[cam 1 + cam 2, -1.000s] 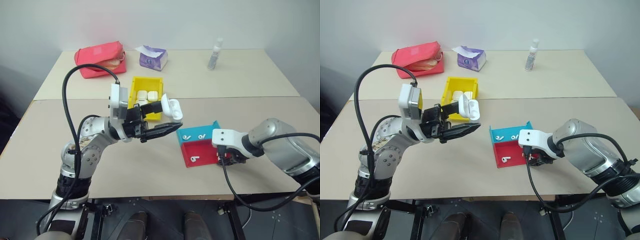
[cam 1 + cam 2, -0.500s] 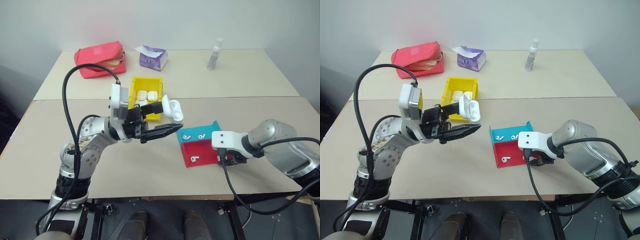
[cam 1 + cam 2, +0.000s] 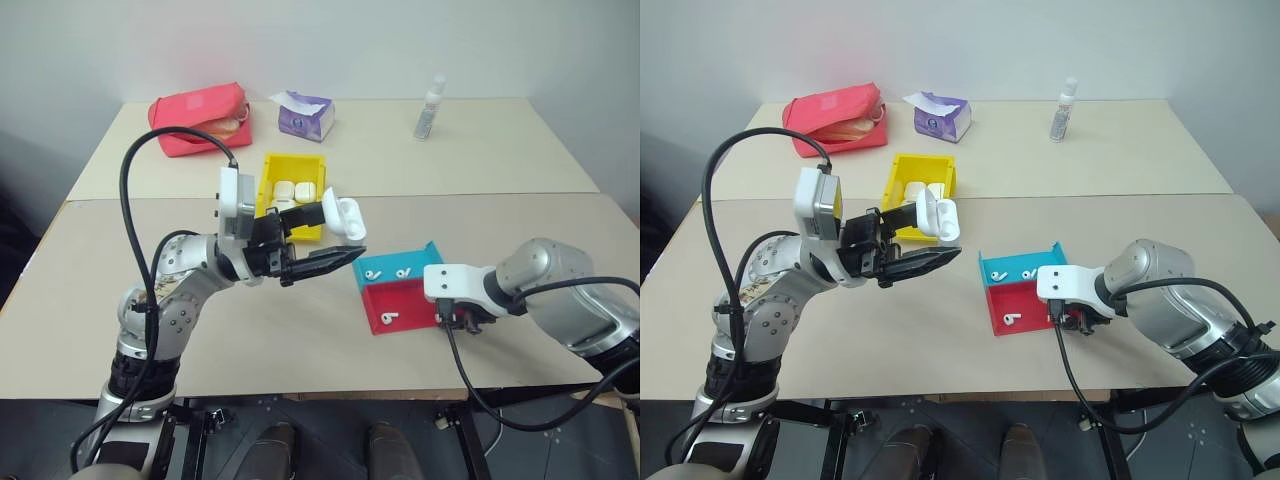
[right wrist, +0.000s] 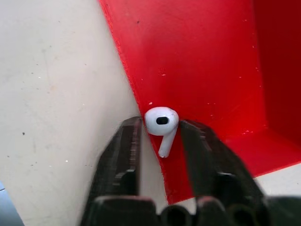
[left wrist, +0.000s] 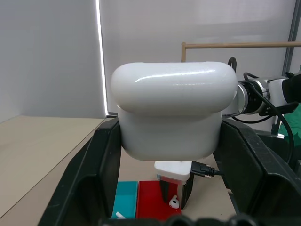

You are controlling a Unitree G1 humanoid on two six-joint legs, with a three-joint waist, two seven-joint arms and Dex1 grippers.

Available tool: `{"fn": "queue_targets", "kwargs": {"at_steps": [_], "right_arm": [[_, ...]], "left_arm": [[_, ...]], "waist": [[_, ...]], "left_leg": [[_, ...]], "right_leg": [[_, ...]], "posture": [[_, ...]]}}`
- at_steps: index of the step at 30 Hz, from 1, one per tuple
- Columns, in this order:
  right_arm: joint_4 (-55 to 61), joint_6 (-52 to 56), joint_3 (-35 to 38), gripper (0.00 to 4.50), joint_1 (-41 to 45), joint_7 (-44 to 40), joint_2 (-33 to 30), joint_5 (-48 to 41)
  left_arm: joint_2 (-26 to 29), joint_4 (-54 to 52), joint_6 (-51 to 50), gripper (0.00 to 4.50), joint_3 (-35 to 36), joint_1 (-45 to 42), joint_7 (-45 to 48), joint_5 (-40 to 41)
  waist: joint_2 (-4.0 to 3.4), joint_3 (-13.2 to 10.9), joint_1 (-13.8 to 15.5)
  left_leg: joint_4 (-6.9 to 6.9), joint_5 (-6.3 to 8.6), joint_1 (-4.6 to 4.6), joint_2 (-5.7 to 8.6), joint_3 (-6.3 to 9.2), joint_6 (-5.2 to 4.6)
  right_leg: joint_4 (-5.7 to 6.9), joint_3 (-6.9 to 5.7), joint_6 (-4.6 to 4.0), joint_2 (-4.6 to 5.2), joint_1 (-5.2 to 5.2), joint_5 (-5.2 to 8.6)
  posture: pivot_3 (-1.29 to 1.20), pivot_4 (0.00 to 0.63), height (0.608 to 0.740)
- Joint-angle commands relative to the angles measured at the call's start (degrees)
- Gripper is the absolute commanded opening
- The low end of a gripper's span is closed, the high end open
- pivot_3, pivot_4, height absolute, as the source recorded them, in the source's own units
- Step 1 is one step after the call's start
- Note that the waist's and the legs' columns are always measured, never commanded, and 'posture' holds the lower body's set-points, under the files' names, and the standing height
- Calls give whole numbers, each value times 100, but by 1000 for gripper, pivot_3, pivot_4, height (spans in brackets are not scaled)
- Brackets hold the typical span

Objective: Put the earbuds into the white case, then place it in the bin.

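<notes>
Left gripper (image 3: 335, 240) is clamped on the white case (image 3: 343, 218), holding it in the air just to the near right of the yellow bin (image 3: 291, 193); in the left wrist view the case (image 5: 173, 109) sits wedged between the two black fingers (image 5: 90, 179), lid at the top and swung open. Bin holds at least three more white cases, two of them side by side. Right gripper (image 4: 160, 136) points down at the near right corner of the red tray (image 3: 402, 305), which sits to the right of and nearer than the bin, on the tan table (image 3: 300, 330). Right wrist view shows its fingers (image 4: 123, 150) bracketing one earbud (image 4: 161, 123), head up, stem down, right at the red tray's edge; the fingers stand close on either side but I can't tell whether they actually pinch it. A second earbud (image 3: 387, 320) lies in the red tray's left part. Blue tray (image 3: 395, 268) butts against the red tray's far side, so it lies between the red tray and the bin's level, with two earbuds (image 3: 374, 273) inside. Beyond the bin, at the table's far side: red pouch (image 3: 200, 118) to its left, purple tissue pack (image 3: 305, 115) straight behind it, clear small bottle (image 3: 429, 108) off to the right.
</notes>
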State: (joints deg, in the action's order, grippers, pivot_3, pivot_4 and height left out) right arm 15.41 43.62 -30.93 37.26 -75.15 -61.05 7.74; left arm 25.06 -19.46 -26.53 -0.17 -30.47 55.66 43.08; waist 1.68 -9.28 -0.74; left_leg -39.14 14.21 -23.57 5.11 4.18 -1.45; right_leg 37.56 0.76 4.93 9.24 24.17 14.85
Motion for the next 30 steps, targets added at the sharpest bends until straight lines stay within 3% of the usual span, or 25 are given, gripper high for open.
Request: {"fn": "queue_targets", "kwargs": {"at_steps": [1,10,15,22,30], "right_arm": [[92,-20,109,621,-30,-32,25,35],[488,451,496,621,-95,-121,-32,-365],[944,1038,1452,621,-107,17,224,-1209],[1213,333,3872,621,-649,1077,1608,-2466],[1789,767,5398,621,-468,2626,3144,-4202]], "left_arm": [[-1,-218,27,2768,84,-6,1,147],[-1,-168,27,2768,79,-56,86,177],[24,-78,104,2768,95,-82,294,175],[-64,269,230,2768,59,-351,593,73],[-149,778,321,2768,13,-770,864,-13]], "waist": [[0,0,-1],[0,0,2],[0,0,-2],[1,0,47],[0,0,14]], "left_leg": [[0,0,0,0,0,0],[1,0,1,0,0,1],[1,0,0,0,0,0],[1,0,1,2,4,0],[2,0,0,3,7,0]], "right_leg": [[-1,0,0,0,0,0],[0,0,0,0,1,0],[-2,1,0,0,1,0],[1,-1,0,2,-6,0],[8,-2,0,3,-4,-1]], "posture": [[0,150,740],[0,150,740],[0,150,740],[0,150,740],[0,150,740]]}}
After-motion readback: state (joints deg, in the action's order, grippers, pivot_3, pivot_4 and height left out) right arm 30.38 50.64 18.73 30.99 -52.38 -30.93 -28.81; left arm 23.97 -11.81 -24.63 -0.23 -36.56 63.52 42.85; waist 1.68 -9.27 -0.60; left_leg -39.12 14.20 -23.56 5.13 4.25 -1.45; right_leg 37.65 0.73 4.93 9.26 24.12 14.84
